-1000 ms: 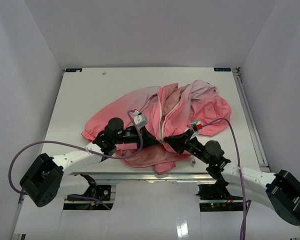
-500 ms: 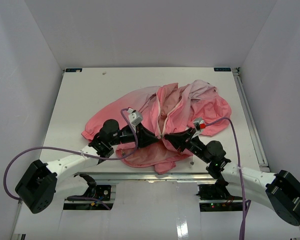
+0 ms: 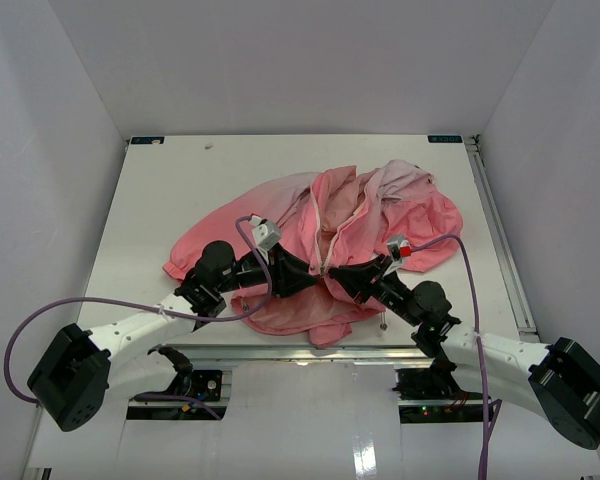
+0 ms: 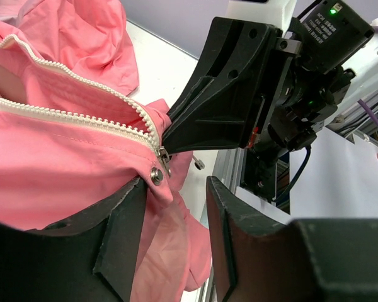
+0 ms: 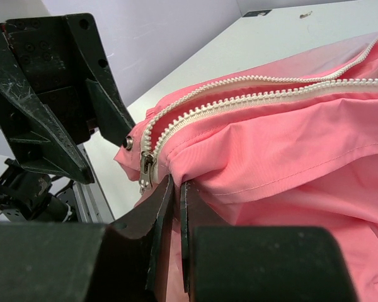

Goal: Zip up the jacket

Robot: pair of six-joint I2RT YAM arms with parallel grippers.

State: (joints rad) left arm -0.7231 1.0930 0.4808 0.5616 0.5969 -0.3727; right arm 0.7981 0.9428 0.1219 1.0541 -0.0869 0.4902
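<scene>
A white table [image 3: 180, 190] fills the floor of the white-walled enclosure, with a metal rail [image 3: 501, 240] running along its right edge. One thing lies directly on it: a salmon-pink jacket [image 3: 410, 215], crumpled and spread across the middle and right of the surface. It is paler pink at its far side, and one sleeve trails off to the left. A small dark speck [image 3: 208, 146] marks the far left of the table, well apart from the fabric.

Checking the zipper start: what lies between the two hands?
The bottom corner of the jacket, with the zipper slider and a snap stud, seen in both wrist views.
</scene>
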